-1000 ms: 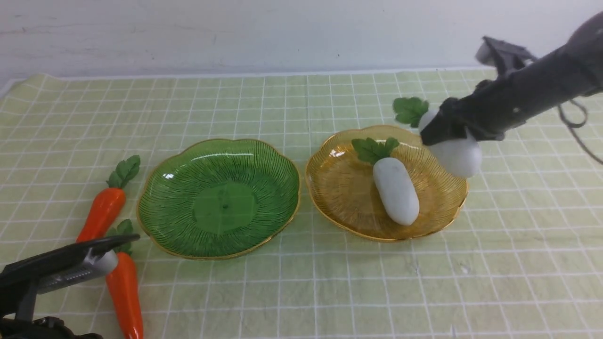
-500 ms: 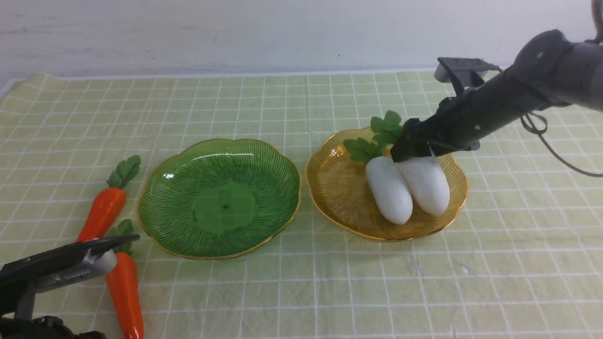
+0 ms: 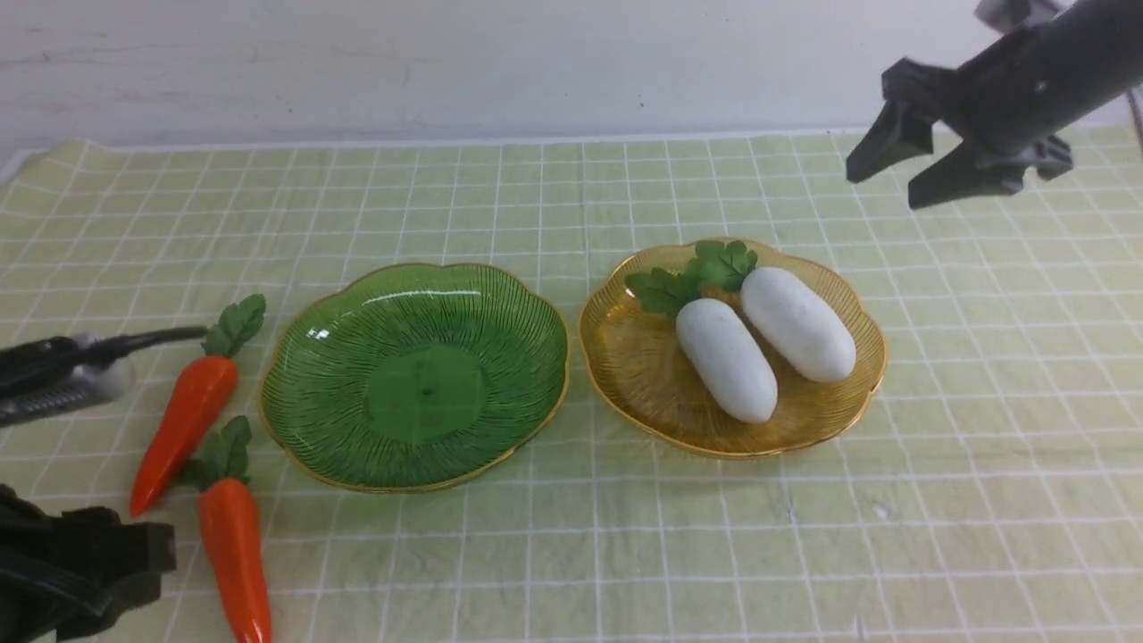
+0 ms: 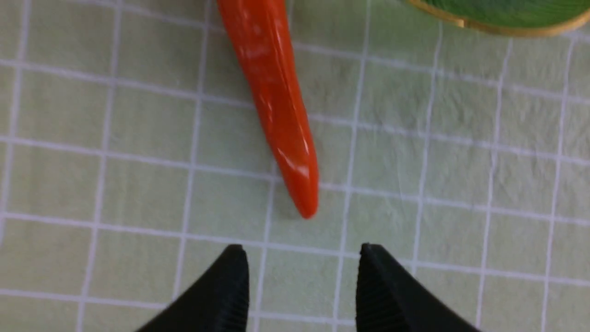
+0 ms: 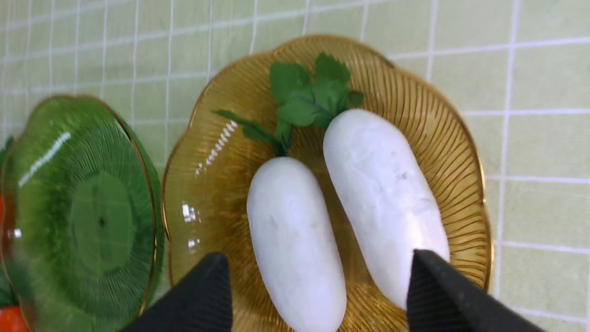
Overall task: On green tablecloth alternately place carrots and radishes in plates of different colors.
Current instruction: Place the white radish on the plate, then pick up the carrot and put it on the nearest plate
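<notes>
My left pincer (image 4: 302,286) is open, empty. Nearer carrot (image 3: 234,558) lies between it and the green plate (image 3: 415,375), tip towards me, leaves pointing away; left arm's closer. Height over cloth (image 3: 714,554) hard to judge.

The right pincer (image 3: 884,189) is finished in matt black, its two fingers shaped like tapered wedges. Behind it, a dark, rounded wrist (image 3: 1027,98) is marked with a small pale dot, and above it a greyish fitting (image 3: 1005,12) is mounted, blurred. The left pincer (image 4: 303,251) is also built in black, with blocky fingers. Beyond it, a silvery housing (image 3: 105,379) with a finely textured face is topped by a thin, black, blade-like bracket (image 3: 147,339).
</notes>
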{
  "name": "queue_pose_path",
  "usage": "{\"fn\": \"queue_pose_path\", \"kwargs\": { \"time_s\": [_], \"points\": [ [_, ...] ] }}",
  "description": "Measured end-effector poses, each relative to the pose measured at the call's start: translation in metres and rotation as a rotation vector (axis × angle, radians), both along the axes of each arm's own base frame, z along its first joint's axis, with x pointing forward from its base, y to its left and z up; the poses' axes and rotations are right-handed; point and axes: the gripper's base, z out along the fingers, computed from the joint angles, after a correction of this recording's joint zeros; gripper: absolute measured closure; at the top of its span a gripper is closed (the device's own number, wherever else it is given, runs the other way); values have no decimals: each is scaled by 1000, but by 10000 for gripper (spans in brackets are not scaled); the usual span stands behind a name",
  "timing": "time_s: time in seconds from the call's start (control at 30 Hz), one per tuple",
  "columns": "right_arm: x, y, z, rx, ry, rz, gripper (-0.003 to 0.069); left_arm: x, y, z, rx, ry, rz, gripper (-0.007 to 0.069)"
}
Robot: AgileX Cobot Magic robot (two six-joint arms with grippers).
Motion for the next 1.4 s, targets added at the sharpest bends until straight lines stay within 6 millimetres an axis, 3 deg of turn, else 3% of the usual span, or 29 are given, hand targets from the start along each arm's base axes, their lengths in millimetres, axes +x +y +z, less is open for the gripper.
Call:
{"fn": "queue_pose_path", "kwargs": {
  "time_s": [0.1,0.13,0.2,0.37,0.5,0.53,0.77,0.97,1.13,1.17,1.27,1.4],
  "points": [
    [-11,1,18,-32,-22,-5,421,1,1,2,11,-8,9,327],
    [-14,1,20,-35,-25,-4,431,2,1,2,11,-7,9,327],
    [-34,0,36,-93,-51,2,549,6,1,-1,10,-15,13,327],
    [-82,-5,61,-174,-90,14,658,26,1,-13,15,2,13,324],
    [-128,-7,72,-200,-112,32,671,47,0,-33,20,61,16,292],
    [-148,-7,74,-207,-123,44,672,55,0,-44,21,98,20,277],
    [-205,-7,49,-215,-64,71,673,83,-1,-83,23,172,35,261],
    [-223,-7,23,-214,12,95,673,100,-5,-110,-37,183,94,261],
    [-224,-3,16,-185,20,123,673,102,-7,-120,-73,220,130,284],
    [-224,-3,16,-186,19,126,673,102,-7,-120,-74,222,130,288],
    [-224,-2,17,-186,-1,164,673,102,-7,-117,-79,224,132,399],
    [-224,-1,17,-184,-11,180,673,97,-8,-92,-75,247,97,405]
  ]
}}
